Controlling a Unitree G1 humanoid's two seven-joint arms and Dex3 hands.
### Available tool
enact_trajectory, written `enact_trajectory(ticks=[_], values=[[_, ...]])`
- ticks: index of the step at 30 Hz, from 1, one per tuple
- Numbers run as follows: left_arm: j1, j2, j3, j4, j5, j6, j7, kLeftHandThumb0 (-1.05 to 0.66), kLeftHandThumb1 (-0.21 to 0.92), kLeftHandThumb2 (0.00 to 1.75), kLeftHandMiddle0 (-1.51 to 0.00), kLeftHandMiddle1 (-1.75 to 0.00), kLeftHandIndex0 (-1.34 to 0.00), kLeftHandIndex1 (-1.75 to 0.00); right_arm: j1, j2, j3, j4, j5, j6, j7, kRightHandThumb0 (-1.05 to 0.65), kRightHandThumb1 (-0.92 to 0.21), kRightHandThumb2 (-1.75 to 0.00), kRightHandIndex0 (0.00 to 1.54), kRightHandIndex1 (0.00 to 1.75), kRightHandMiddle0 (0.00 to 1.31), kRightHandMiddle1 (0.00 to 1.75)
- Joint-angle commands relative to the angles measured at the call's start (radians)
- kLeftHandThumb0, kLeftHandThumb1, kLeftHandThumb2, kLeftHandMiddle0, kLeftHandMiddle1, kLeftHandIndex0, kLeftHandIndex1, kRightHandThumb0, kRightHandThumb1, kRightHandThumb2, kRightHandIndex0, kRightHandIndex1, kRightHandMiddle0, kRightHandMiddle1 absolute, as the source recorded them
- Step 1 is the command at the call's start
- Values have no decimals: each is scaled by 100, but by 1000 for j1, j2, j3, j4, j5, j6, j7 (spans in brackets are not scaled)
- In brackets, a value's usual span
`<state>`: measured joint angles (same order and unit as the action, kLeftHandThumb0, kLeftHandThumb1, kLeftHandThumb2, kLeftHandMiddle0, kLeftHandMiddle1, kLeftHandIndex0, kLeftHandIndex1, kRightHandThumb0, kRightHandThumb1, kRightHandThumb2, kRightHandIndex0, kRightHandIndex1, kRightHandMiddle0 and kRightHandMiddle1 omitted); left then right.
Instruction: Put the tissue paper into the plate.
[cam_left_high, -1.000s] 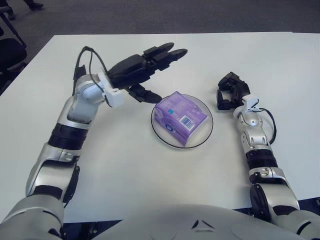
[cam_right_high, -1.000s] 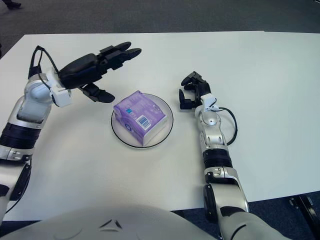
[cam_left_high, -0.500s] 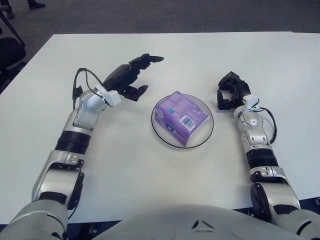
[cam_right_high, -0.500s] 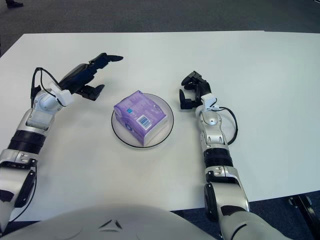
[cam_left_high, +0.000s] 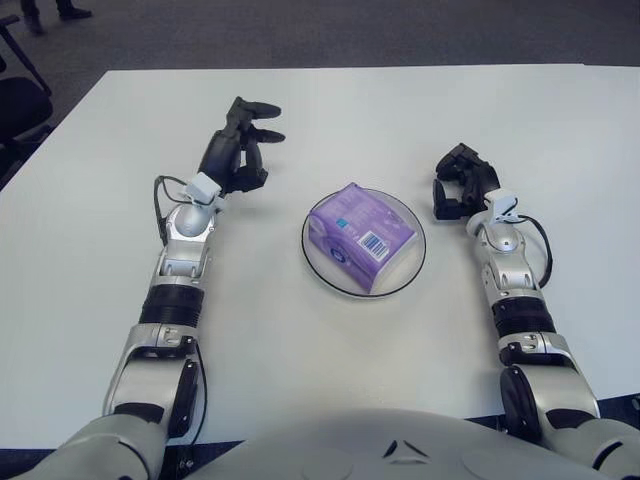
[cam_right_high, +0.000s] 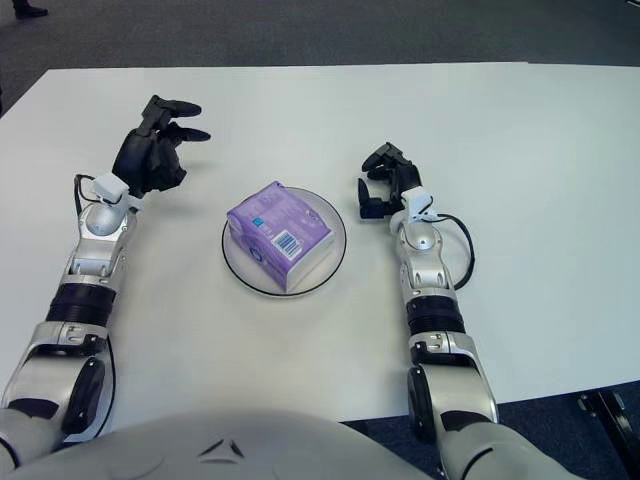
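Observation:
A purple pack of tissue paper lies inside the clear round plate at the middle of the white table. My left hand is to the left of the plate, well apart from it, fingers relaxed and holding nothing. Right of the plate is my right hand, fingers curled, with nothing in it.
The white table spreads wide on all sides of the plate. Dark carpet lies beyond its far edge, and a dark chair shows at the left edge of the left eye view.
My left hand has drawn back from beside the plate, moving left and down toward the table. The tissue pack, plate and right hand have not moved.

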<state>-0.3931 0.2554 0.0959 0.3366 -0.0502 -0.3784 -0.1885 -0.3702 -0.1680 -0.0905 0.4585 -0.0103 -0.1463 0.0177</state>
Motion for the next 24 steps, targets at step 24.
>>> enact_trajectory(ticks=[24], values=[[132, -194, 84, -104, -83, 194, 231, -42, 64, 97, -101, -175, -45, -175, 122, 40, 4, 95, 7, 41, -18, -1, -14, -154, 77, 174, 49, 175]])
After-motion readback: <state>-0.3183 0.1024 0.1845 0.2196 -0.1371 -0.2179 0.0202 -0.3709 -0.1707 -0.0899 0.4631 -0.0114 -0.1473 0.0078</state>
